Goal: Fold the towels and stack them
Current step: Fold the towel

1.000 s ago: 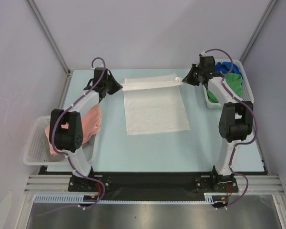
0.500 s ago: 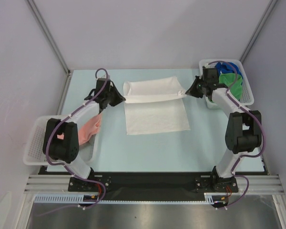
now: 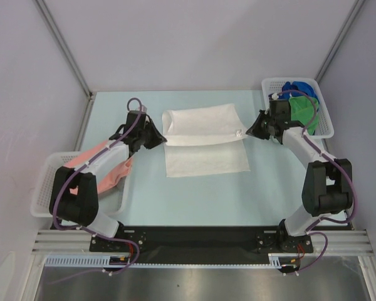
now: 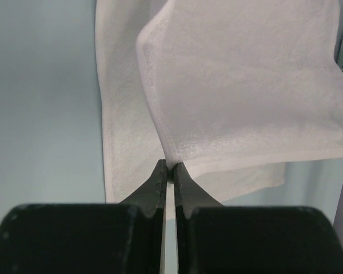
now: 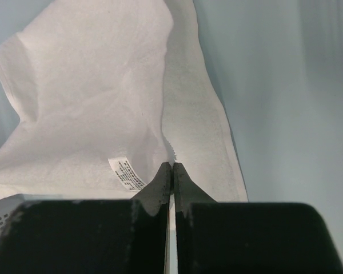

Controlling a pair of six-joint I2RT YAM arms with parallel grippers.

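The white towel (image 3: 203,135) lies in the middle of the table (image 3: 207,194), its near half flat on the surface. Its far half is lifted and doubled over toward the near side, and the raised edge hangs between the two grippers.

The left gripper (image 3: 159,138) pinches the left corner of that raised edge. In the left wrist view its fingertips (image 4: 170,168) are closed tight on the hem of the white towel (image 4: 246,85), with only a sliver between them.

The right gripper (image 3: 248,132) pinches the right corner. In the right wrist view its tips (image 5: 172,166) are pressed together on the cloth (image 5: 91,103), just beside the tag (image 5: 127,174), which also shows from above (image 3: 238,132).

A pink towel (image 3: 114,175) spills over the rim of the left basket (image 3: 42,188), partly under the left arm. The right basket (image 3: 326,122) holds a blue towel (image 3: 299,88) and a green towel (image 3: 304,110), both bunched up
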